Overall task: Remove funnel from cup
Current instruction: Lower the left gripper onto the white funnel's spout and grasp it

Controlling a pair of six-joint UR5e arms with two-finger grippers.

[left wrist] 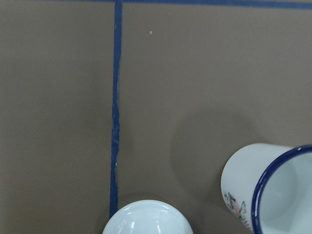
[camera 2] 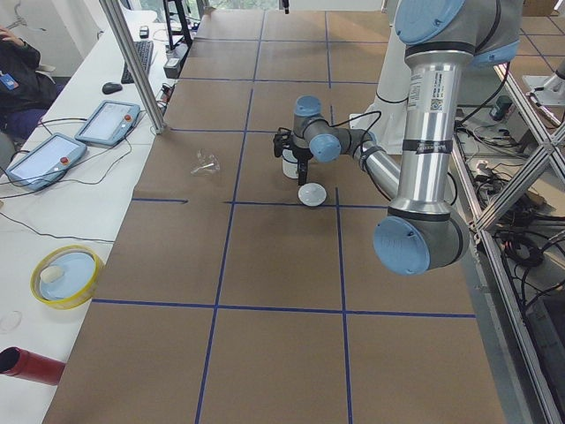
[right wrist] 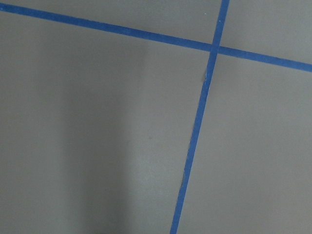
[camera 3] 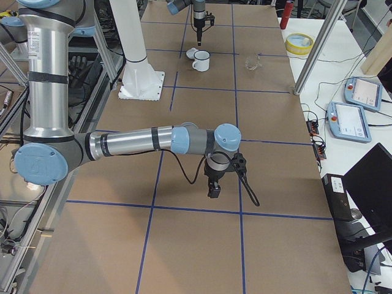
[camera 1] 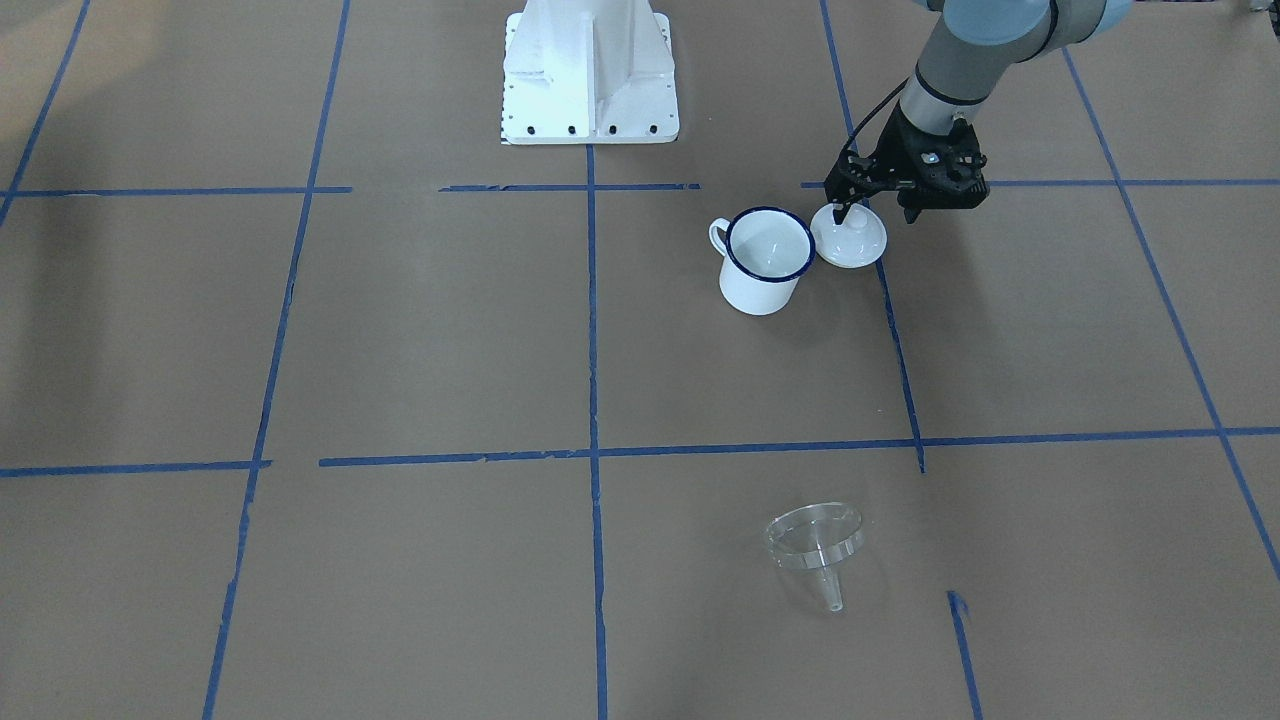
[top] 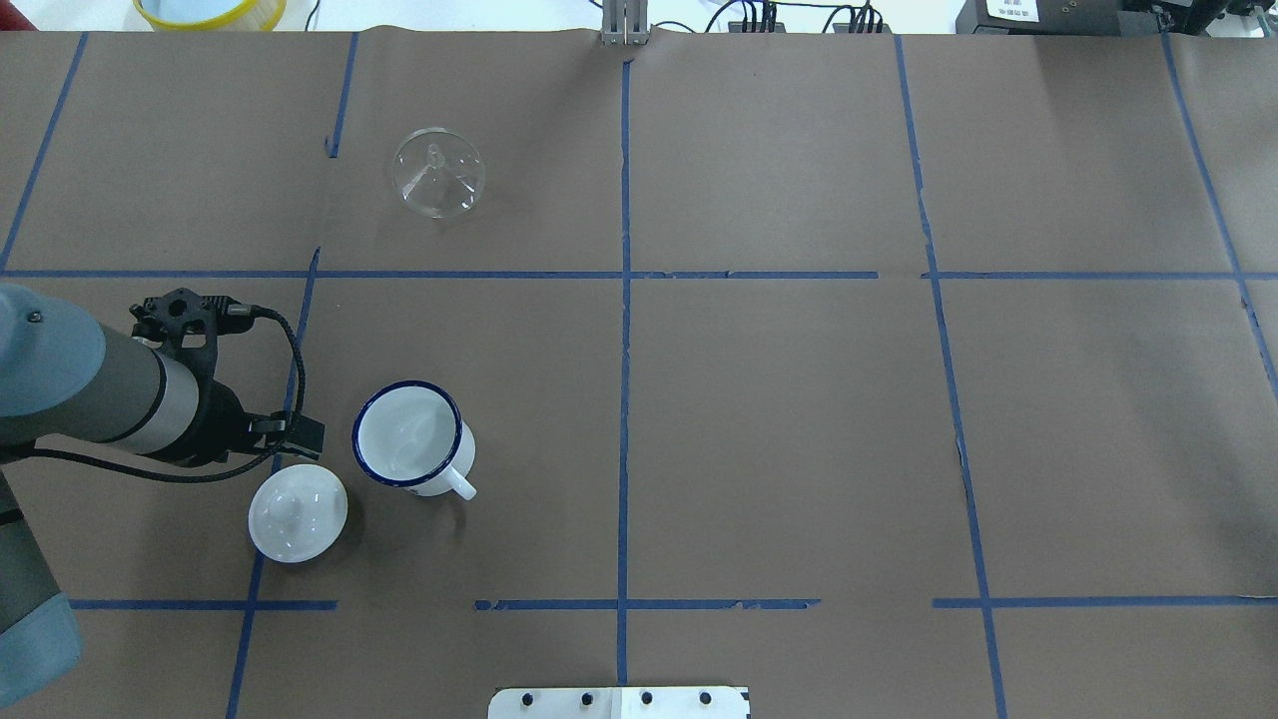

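Observation:
The clear funnel (camera 1: 815, 545) lies on its side on the brown table, far from the cup; it also shows in the overhead view (top: 437, 172). The white cup (camera 1: 765, 260) with a dark blue rim stands upright and empty (top: 409, 436). My left gripper (camera 1: 876, 212) hangs well above the table beside the white knobbed lid (camera 1: 848, 235), its jaws apart and empty. The left wrist view shows the lid's edge (left wrist: 146, 219) and the cup (left wrist: 273, 190). My right gripper (camera 3: 213, 190) hovers over bare table far from both; I cannot tell if it is open or shut.
The lid (top: 298, 512) lies flat right next to the cup, on the side away from its handle. The robot's white base (camera 1: 590, 75) stands at the table's near edge. A yellow dish (camera 2: 66, 276) and tablets (camera 2: 106, 122) sit on a side table.

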